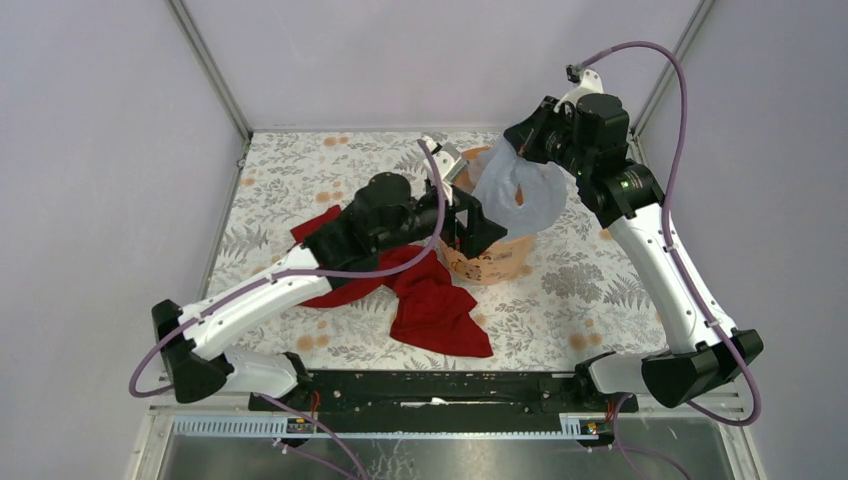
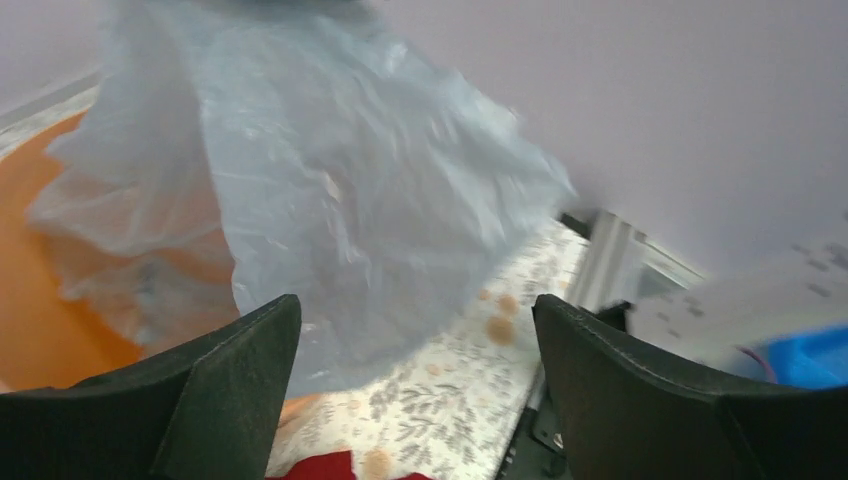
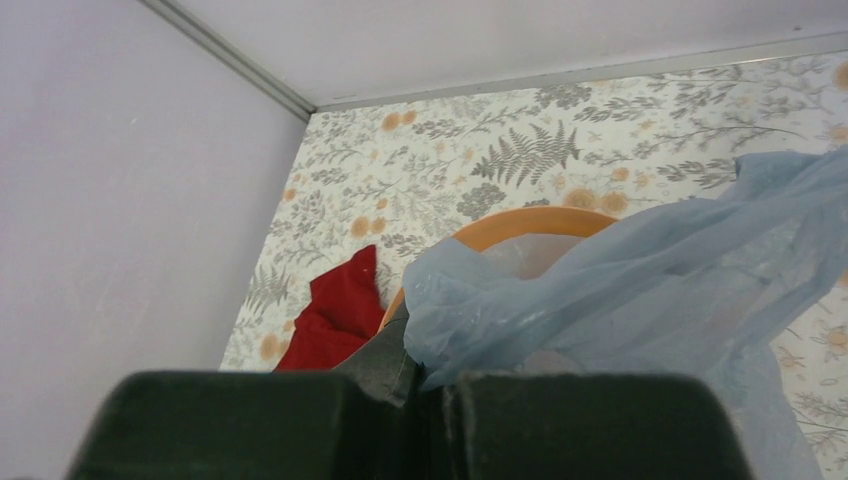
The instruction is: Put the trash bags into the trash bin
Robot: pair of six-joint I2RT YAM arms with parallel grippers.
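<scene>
The right gripper [image 3: 440, 385] is up high over the far side of the table [image 1: 600, 285]. Its two fingers [image 3: 250, 425] are pressed tight together. They pinch a corner of the blue bag [image 1: 522, 195] between them. The bag is thin and see-through, with lots of wrinkles.

The bag hangs down from that pinch and spreads out wide. It lies over the open top of the orange bin [image 1: 492, 262]. Part of the bag dips down inside the bin, against its orange wall. Another part flops over the rim on the right side and hangs outside. So the bag is only partly in.

The bin stands upright in the middle of the table. Its pale outer side has dark pictures on it.

The left gripper [image 1: 478, 225] is at the near left edge of the bin. Its fingers [image 2: 220, 400] are spread wide apart and hold nothing. The loose bottom of the bag hangs in front of the gap between them. I cannot tell if the left gripper touches the bin or the bag.

A red cloth [image 1: 432, 300] lies crumpled on the table, under the left arm and just beside the bin. The table has a cover with grey leaves and orange spots.
</scene>
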